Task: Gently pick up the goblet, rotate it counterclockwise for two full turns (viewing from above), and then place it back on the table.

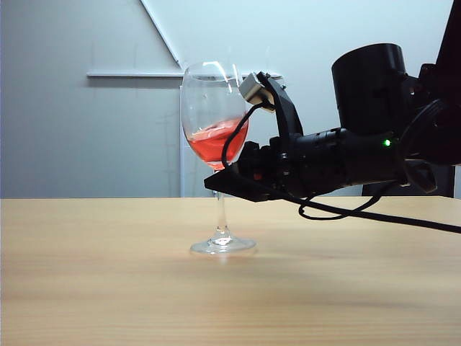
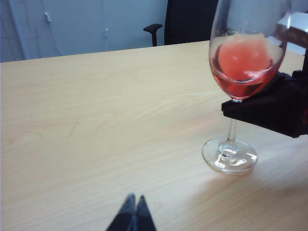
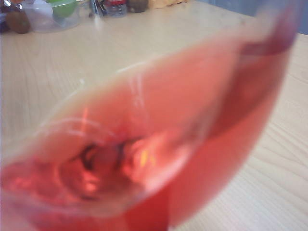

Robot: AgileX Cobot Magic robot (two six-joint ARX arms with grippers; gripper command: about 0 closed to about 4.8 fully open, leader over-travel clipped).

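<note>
The right gripper, reaching in from the right of the exterior view, is closed on the stem of the goblet just under the bowl, its dark fingers level and pressed against the glass there. The jaws stand nearly together with the thin stem between them. In the right wrist view the bowl fills almost the whole picture, blurred and red, so the fingers themselves cannot be made out there.

The goblet leans slightly, its bowl tipped to the left in the exterior view; the red liquid lies slanted and smeared up one wall. The foot sits at or just above the table; whether it touches cannot be told. A black cable loops from the right arm toward the right edge.

The left gripper is seen only as two dark fingertips held together at the edge of the left wrist view, holding nothing, well apart from the goblet over bare wood. A black chair stands beyond the table's far edge. Containers sit on the far part of the table in the right wrist view.
</note>
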